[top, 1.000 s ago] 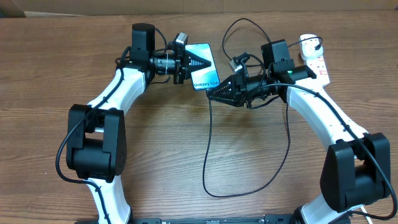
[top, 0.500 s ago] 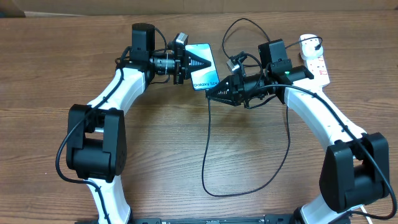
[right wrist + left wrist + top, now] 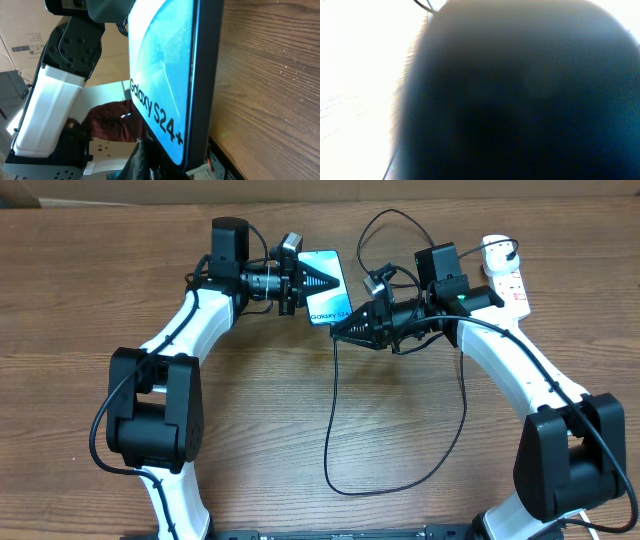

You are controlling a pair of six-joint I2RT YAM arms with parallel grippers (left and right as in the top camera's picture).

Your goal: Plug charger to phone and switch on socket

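Far centre of the bench (image 3: 250,440): the phone (image 3: 332,298) is here, screen lit, tipped up off the wood rather than lying flat.
Left jaws: closed on the phone's left side, going by the overhead view. My left wrist view is a dark blur and confirms nothing.
Right jaws: pinched together on the charger (image 3: 336,380) at its connector end. The cable drops from the tips, loops toward my base and climbs back toward the socket (image 3: 512,280).
Socket position: far right, beside my right arm and well apart from the phone. The adapter appears seated at its head end. The switch is too small to read.
Governing relation: the phone's long axis runs roughly away from me, and its near short edge faces my right jaw tips. The tips sit just beside that edge. I cannot tell whether they touch it.
Nearer arm: the right, for the connector. The left only braces.
Step in hand: my judgement is that I am lining the connector up with the port. I cannot confirm that it is seated.
Next move calls for: a short push along the phone's long axis, with the left grip steady.
Hazard: the connector is hidden low in my right wrist view, so a skewed entry could go unnoticed.
Outstanding: the socket switch, which the right arm reaches more easily.
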